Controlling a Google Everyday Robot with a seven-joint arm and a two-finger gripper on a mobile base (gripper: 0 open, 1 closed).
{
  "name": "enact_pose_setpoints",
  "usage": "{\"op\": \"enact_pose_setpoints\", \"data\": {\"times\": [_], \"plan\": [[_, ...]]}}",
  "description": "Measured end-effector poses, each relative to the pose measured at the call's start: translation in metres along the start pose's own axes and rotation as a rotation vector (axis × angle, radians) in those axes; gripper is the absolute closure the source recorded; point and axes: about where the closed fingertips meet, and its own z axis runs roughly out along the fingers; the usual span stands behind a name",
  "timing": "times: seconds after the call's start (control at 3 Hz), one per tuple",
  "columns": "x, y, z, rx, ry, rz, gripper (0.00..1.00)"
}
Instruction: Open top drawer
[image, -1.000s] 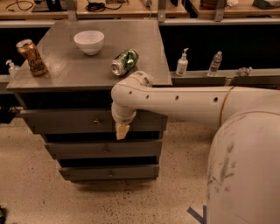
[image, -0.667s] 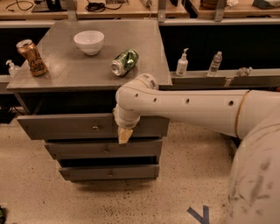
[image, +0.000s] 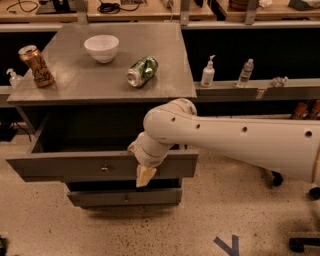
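Note:
The top drawer (image: 65, 165) is a wide grey drawer with a small round knob (image: 104, 169) at its middle. It stands pulled well out from the grey cabinet, and its dark inside shows behind the front. My gripper (image: 144, 175) hangs at the end of the white arm (image: 235, 140), over the right part of the drawer front, to the right of the knob. Only its tan tip shows below the wrist. A narrower grey drawer (image: 125, 197) below is closed.
On the cabinet top (image: 75, 85) stand a white bowl (image: 101, 48), a green can on its side (image: 142, 71) and an upright orange can (image: 37, 66). Bottles (image: 208, 73) stand on a shelf to the right. Speckled floor lies in front.
The top drawer has slid much farther out toward the camera. My gripper and arm have moved outward with the drawer front.

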Motion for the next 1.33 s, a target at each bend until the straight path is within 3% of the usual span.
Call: {"op": "enact_pose_setpoints", "data": {"times": [0.33, 0.67, 1.0, 1.33], "plan": [[-0.027, 0.053, -0.016, -0.053, -0.097, 0.043, 0.31], [-0.044, 0.087, -0.028, -0.08, -0.153, 0.091, 0.31], [-0.055, 0.109, -0.047, -0.074, -0.182, 0.13, 0.29], [-0.049, 0.1, -0.069, 0.002, -0.207, 0.15, 0.17]]}}
